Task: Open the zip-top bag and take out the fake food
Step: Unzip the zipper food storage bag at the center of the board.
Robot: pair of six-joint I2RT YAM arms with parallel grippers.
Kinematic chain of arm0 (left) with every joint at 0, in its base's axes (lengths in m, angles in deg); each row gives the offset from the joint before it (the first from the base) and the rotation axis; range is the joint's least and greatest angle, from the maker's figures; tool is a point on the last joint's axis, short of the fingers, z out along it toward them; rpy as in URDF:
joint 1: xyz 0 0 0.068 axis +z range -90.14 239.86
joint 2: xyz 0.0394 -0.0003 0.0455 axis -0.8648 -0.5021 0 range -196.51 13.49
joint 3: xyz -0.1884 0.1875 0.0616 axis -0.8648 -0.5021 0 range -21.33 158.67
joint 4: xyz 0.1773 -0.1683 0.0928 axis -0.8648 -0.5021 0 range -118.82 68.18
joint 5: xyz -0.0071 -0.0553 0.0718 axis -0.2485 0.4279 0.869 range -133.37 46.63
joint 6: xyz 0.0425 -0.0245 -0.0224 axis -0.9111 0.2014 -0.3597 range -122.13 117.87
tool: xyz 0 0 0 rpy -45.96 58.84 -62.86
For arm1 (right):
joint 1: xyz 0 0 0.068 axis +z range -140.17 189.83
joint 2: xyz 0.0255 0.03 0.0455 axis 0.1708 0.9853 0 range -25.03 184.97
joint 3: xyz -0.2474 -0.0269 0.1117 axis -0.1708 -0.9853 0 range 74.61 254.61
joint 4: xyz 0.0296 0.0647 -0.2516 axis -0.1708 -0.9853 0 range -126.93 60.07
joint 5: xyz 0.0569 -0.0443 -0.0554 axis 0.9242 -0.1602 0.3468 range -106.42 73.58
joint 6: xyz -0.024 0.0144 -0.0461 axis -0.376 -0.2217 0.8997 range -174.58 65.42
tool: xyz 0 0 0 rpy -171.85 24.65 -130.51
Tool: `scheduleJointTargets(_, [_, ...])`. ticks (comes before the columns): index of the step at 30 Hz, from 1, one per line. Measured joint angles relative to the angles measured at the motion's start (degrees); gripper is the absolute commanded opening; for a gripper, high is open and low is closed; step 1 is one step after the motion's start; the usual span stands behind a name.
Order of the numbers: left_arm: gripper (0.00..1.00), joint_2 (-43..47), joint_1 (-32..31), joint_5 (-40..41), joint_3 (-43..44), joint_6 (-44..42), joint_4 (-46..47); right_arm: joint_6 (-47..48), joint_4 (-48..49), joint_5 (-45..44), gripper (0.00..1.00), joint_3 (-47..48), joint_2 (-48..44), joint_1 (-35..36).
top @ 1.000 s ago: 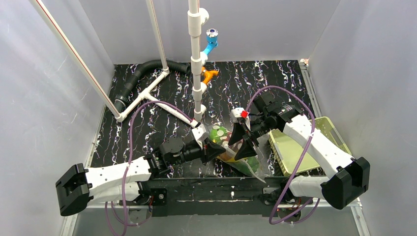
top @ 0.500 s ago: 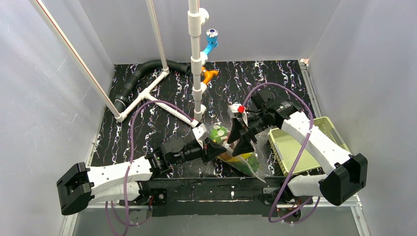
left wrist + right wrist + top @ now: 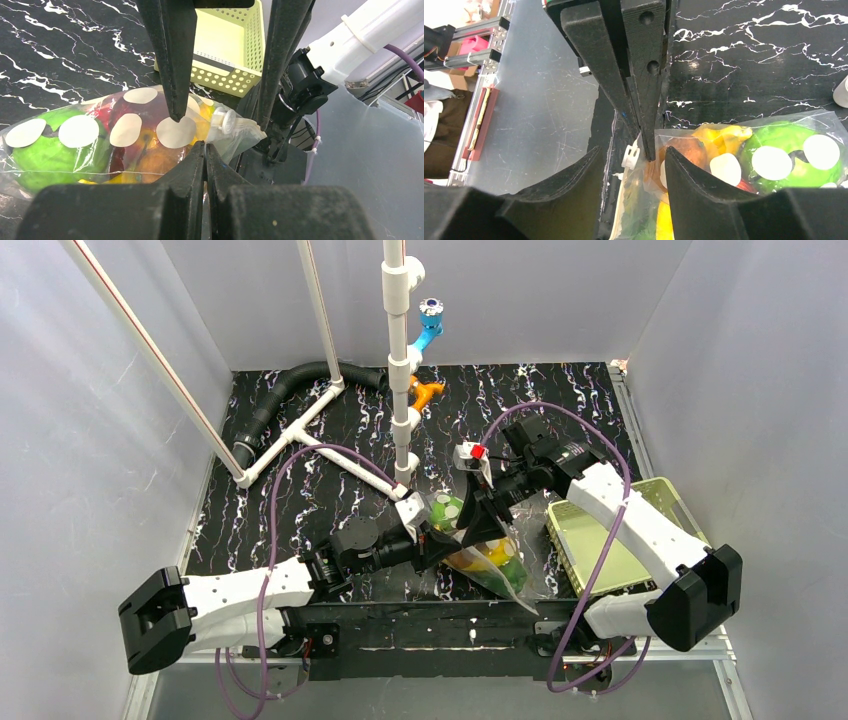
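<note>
The zip-top bag (image 3: 492, 564) lies at the table's near edge, clear with whitish dots, and also shows in the left wrist view (image 3: 125, 132). Inside it is the fake food (image 3: 791, 150): green, yellow, orange and red pieces. My left gripper (image 3: 440, 543) is shut on the bag's edge next to the white zip slider (image 3: 227, 120). My right gripper (image 3: 482, 530) is open and points mostly sideways, tilted slightly down, at that same end. In the right wrist view (image 3: 633, 151) its jaws straddle the slider (image 3: 630, 156) and the left gripper's fingers (image 3: 639, 75).
A pale yellow-green mesh basket (image 3: 612, 540) stands right of the bag. White pipes (image 3: 400, 360), a black hose (image 3: 290, 385), and orange (image 3: 425, 392) and blue (image 3: 428, 330) fittings stand at the back. The bag reaches the table's front edge.
My right gripper has moved left and closer to the left gripper, over the bag's slider end. The left gripper has kept its hold and shifted only slightly.
</note>
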Motion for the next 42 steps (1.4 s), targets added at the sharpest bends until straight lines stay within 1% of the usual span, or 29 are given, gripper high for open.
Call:
scheduleJointTargets(4, [0.0, -0.04, 0.0, 0.0, 0.04, 0.0, -0.02, -1.42, 1.03, -1.44, 0.53, -0.02, 0.0, 0.63])
scheduleJointTargets(9, [0.0, -0.04, 0.0, 0.07, 0.04, -0.02, -0.07, -2.45, 1.66, -3.1, 0.45, -0.07, 0.02, 1.79])
scheduleJointTargets(13, [0.0, -0.02, 0.0, 0.22, 0.04, -0.02, -0.11, -2.56, 1.84, -4.11, 0.29, -0.11, 0.39, 2.64])
scheduleJointTargets(16, [0.0, 0.07, 0.0, 0.37, 0.04, -0.09, -0.31, -2.45, 1.81, -4.44, 0.13, -0.11, 0.61, 2.95])
scheduleJointTargets(20, [0.0, 0.57, 0.0, 0.9, 0.04, -0.26, -0.98, -2.23, 1.68, -4.5, 0.03, -0.11, 0.61, 3.02])
scheduleJointTargets(22, [0.0, 1.07, -0.02, 1.16, 0.04, -0.5, -1.44, -2.08, 1.62, -4.48, 0.01, -0.11, 0.61, 3.02])
scheduleJointTargets(29, [0.0, 4.55, -0.02, 3.02, 0.04, -1.99, -4.68, 0.22, 0.11, -4.37, 0.01, 0.35, 0.72, 3.19])
scheduleJointTargets(37, [0.0, 5.49, -0.02, 4.0, 2.34, -3.28, -8.09, 2.47, -3.5, -6.47, 0.01, 3.5, 1.16, 3.23])
scheduleJointTargets(42, [0.0, 6.4, -0.02, 4.59, 3.23, -3.76, -10.45, 3.21, -4.42, -7.87, 0.01, 3.82, 1.05, 3.28])
